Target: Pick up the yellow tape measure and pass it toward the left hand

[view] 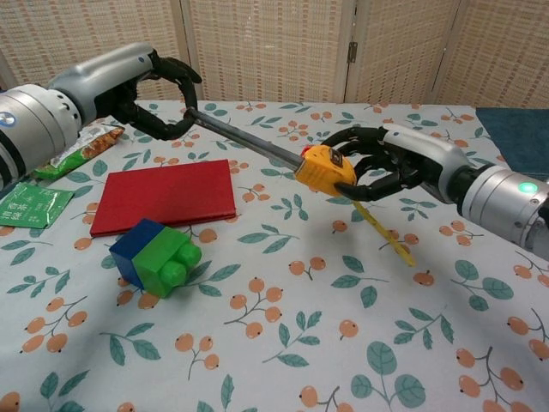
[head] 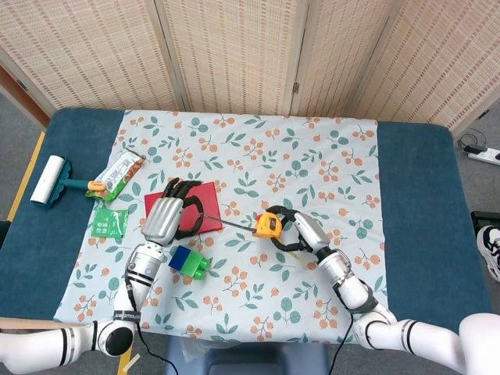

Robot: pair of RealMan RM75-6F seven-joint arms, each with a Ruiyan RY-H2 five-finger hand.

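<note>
My right hand [view: 396, 163] [head: 298, 232] grips the yellow tape measure [view: 325, 169] [head: 268, 226] above the flowered cloth, right of centre. A dark stretch of blade [view: 244, 136] [head: 231, 224] runs out of the case to the left. At its far end my left hand [view: 157, 86] [head: 166, 216] pinches the blade tip, held over the red book [view: 163, 196]. A yellow strip [view: 384, 233] slants from under the case down to the cloth.
A blue and green block [view: 156, 257] [head: 189, 262] sits in front of the red book. A snack packet [head: 121, 173], a green sachet [head: 108, 223] and a lint roller [head: 48, 181] lie at the far left. The cloth's blue table edge [head: 414, 195] is on the right.
</note>
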